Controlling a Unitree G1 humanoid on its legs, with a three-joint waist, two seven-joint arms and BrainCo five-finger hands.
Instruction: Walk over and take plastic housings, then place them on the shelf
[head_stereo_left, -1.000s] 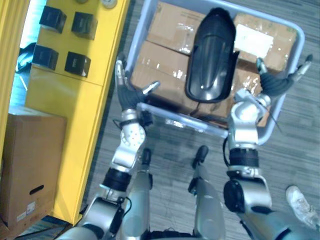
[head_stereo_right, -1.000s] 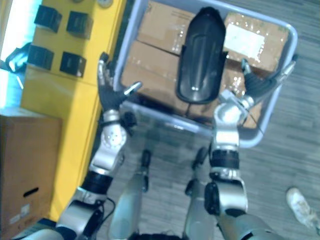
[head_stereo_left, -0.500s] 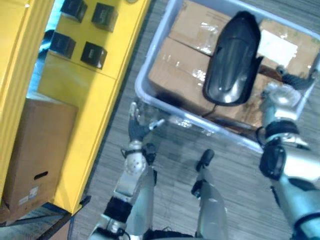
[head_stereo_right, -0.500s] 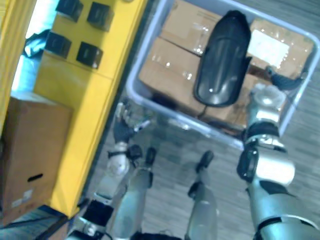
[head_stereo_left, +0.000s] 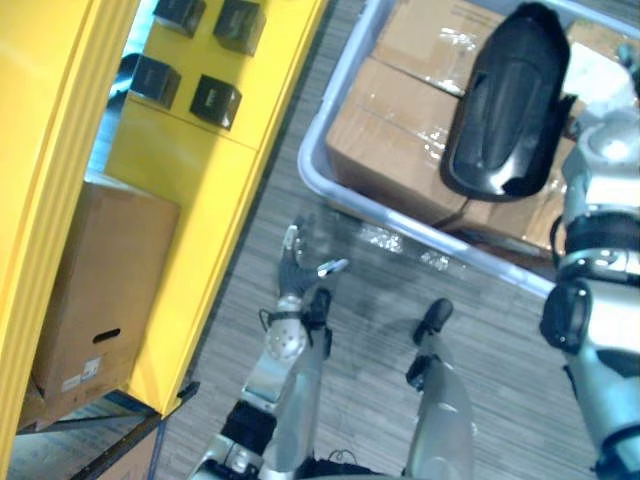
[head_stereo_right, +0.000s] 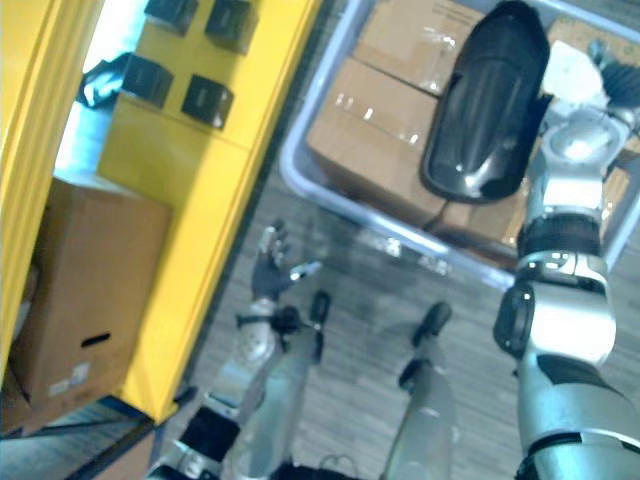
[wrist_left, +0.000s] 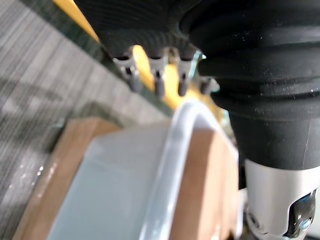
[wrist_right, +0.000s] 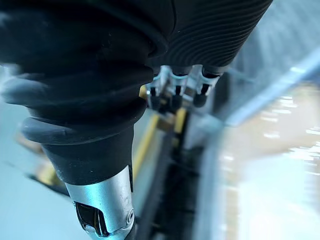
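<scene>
Lying lengthwise toward one o'clock, the plastic housing (head_stereo_left: 508, 105) is flanked at three by the straight-fingered right hand (head_stereo_right: 601, 52); the spread left hand (head_stereo_left: 293, 272) is held off at seven.

Head eyes look steeply down, sharing the bin (head_stereo_left: 306, 172); wrist cameras hug left hand (wrist_left: 145, 25), right hand (wrist_right: 215, 30).

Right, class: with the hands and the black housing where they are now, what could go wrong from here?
1. The left hand hangs open over the floor, away from the long black housing lying loose on cardboard boxes in the grey bin. Lifting with the right hand alone could tip it.
2. The yellow shelf carries small black boxes. Setting the housing there might knock them.
</scene>
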